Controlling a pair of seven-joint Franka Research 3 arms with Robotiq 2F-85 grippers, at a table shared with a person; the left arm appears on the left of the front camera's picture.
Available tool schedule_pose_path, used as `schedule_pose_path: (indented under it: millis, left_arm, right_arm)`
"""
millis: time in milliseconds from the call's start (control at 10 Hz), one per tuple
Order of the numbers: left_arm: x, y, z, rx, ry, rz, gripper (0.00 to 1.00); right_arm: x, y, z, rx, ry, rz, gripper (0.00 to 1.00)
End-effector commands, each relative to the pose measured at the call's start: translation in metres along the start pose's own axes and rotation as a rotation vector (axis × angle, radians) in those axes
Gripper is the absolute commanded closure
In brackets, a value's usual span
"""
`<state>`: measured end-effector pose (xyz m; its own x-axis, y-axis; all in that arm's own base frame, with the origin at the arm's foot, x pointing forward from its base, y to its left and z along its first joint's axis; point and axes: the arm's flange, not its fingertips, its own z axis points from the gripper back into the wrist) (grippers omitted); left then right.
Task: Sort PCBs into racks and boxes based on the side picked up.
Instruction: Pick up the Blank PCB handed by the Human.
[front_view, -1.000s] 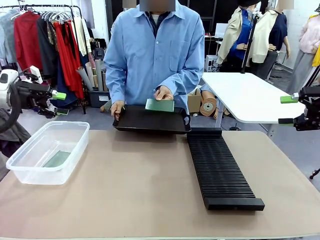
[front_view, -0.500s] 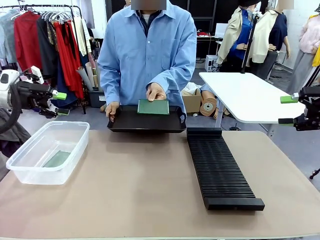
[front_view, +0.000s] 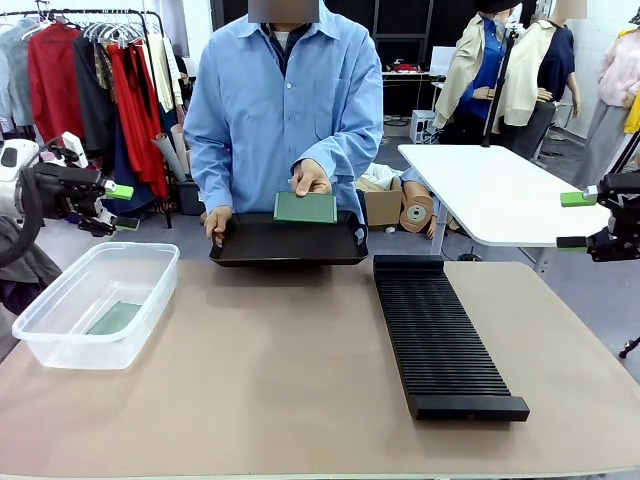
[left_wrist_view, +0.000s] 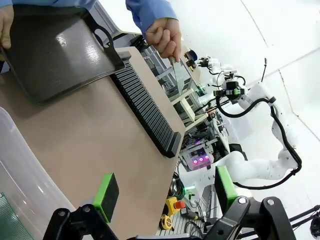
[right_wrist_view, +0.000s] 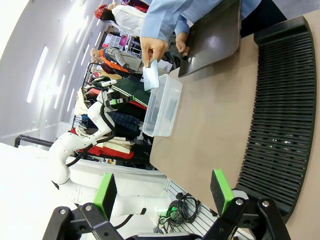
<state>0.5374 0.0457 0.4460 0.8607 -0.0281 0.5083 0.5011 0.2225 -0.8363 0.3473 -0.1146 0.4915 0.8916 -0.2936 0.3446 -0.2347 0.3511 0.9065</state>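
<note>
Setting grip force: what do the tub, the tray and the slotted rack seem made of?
The tub looks like clear, faintly frosted plastic: a PCB inside shows through its wall. The tray looks like smooth black plastic with a sheen, going by the highlights on it; coated metal is possible. The rack looks like matte black moulded plastic, finely ribbed.

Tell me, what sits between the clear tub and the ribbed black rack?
Bare tabletop in the front view, from tub to rack; a person holds a black tray at the far edge.
</note>
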Motion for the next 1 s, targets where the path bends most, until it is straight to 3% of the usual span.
schedule_pose_path:
  millis: [0, 500, 800, 900]
  left_arm:
    - [-0.006, -0.002, -0.001, 0.005, -0.013, 0.013, 0.00]
    - [-0.020, -0.005, 0.000, -0.021, -0.043, 0.004, 0.00]
    - [-0.026, -0.009, 0.001, -0.017, -0.050, 0.000, 0.00]
    - [-0.018, -0.003, -0.001, -0.004, -0.010, 0.024, 0.00]
  right_arm:
    - [0.000, 0.000, 0.000, 0.000, 0.000, 0.000, 0.00]
    - [0.024, -0.012, -0.028, 0.054, -0.029, 0.046, 0.00]
    - [0.040, -0.022, -0.055, 0.057, 0.004, 0.092, 0.00]
    - [0.048, -0.024, -0.067, 0.066, 0.028, 0.108, 0.00]
